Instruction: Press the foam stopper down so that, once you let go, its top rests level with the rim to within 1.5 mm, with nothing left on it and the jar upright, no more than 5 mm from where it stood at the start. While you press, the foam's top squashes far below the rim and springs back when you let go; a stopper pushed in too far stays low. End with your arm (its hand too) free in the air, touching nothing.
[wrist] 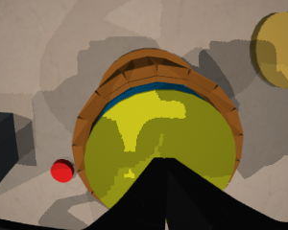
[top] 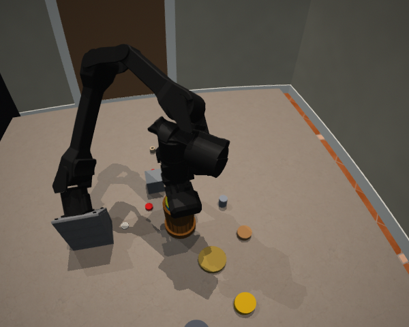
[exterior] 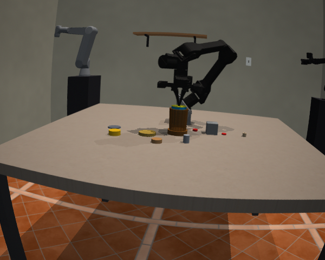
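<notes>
A brown ribbed jar [top: 179, 225] [exterior: 177, 120] [wrist: 138, 73] stands upright near the table's middle. A yellow foam stopper [wrist: 159, 144] [exterior: 179, 106] sits in its mouth above a blue band, its top a little above the rim in the exterior view. My gripper [exterior: 180, 104] [wrist: 162, 168] is shut, with nothing between the fingers. Its closed tips point straight down onto the stopper's top, near its centre. In the top view the gripper body [top: 182, 202] hides most of the jar's mouth.
A grey cube [top: 154, 180] [exterior: 212, 128], two red buttons [top: 148, 206] [exterior: 223, 133], a small grey cylinder [top: 222, 201] [exterior: 186, 138], a tan disc [top: 244, 232] [exterior: 156, 140], yellow discs [top: 212, 259] [top: 245, 302] [exterior: 147, 132] and a small ring [top: 152, 149] lie around the jar. The arm's base [top: 83, 228] stands left.
</notes>
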`<state>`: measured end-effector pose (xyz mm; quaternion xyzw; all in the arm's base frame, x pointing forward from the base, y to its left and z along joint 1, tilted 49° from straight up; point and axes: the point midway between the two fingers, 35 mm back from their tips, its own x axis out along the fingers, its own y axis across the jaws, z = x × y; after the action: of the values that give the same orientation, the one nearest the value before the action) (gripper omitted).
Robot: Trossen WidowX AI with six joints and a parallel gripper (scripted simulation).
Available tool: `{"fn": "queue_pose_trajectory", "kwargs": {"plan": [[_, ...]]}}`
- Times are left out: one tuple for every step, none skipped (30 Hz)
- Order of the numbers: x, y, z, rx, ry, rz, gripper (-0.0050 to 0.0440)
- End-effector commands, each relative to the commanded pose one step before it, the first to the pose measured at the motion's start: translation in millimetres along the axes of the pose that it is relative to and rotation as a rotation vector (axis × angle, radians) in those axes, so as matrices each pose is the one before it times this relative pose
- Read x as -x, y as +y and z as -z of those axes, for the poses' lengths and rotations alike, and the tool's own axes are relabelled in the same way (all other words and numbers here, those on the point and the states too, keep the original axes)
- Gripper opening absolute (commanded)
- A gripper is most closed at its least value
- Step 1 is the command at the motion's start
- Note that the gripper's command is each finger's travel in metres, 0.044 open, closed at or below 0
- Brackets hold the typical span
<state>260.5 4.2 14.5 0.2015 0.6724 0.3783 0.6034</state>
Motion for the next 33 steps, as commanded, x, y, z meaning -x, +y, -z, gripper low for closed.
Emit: {"fn": "queue_pose_trajectory", "kwargs": {"plan": [[-3.41,1.25,1.88,-0.0041,0.00846,-0.00409,0.0000],[-0.10,0.00,0.00,0.0000,-0.00001,0.00005,0.0000],[-0.10,0.00,0.00,0.0000,-0.00001,0.00004,0.0000],[-0.10,0.00,0.00,0.0000,-0.00001,0.00003,0.0000],[-0.10,0.00,0.00,0.0000,0.00000,0.00002,0.0000],[0.00,0.00,0.00,0.0000,0.00000,0.00000,0.0000],[0.00,0.00,0.00,0.0000,0.00000,0.00000,0.0000],[-0.10,0.00,0.00,0.0000,0.00000,0.00001,0.0000],[-0.10,0.00,0.00,0.0000,0.00000,0.00001,0.0000],[-0.10,0.00,0.00,0.0000,0.00000,0.00001,0.0000],[-0.10,0.00,0.00,0.0000,0.00000,0.00001,0.0000],[-0.10,0.00,0.00,0.0000,0.00000,0.00000,0.0000],[-0.10,0.00,0.00,0.0000,0.00000,0.00000,0.0000],[-0.10,0.00,0.00,0.0000,0.00000,0.00000,0.0000],[-0.10,0.00,0.00,0.0000,0.00000,0.00000,0.0000],[-0.10,0.00,0.00,0.0000,0.00000,0.00000,0.0000],[-0.10,0.00,0.00,0.0000,0.00000,0.00000,0.0000],[-0.10,0.00,0.00,0.0000,0.00000,0.00000,0.0000],[-0.10,0.00,0.00,0.0000,0.00000,0.00000,0.0000],[-0.10,0.00,0.00,0.0000,0.00000,0.00000,0.0000],[-0.10,0.00,0.00,0.0000,0.00000,0.00000,0.0000],[-0.10,0.00,0.00,0.0000,0.00000,0.00000,0.0000],[0.00,0.00,0.00,0.0000,0.00000,0.00000,0.0000],[0.00,0.00,0.00,0.0000,0.00000,0.00000,0.0000],[-0.10,0.00,0.00,0.0000,0.00000,0.00000,0.0000],[-0.10,0.00,0.00,0.0000,0.00000,0.00000,0.0000],[-0.10,0.00,0.00,0.0000,0.00000,0.00000,0.0000],[-0.10,0.00,0.00,0.0000,0.00000,0.00000,0.0000],[-0.10,0.00,0.00,0.0000,0.00000,0.00000,0.0000],[-0.10,0.00,0.00,0.0000,0.00000,0.00000,0.0000],[-0.10,0.00,0.00,0.0000,0.00000,0.00000,0.0000],[-0.10,0.00,0.00,0.0000,0.00000,0.00000,0.0000],[-0.10,0.00,0.00,0.0000,0.00000,0.00000,0.0000]]}}
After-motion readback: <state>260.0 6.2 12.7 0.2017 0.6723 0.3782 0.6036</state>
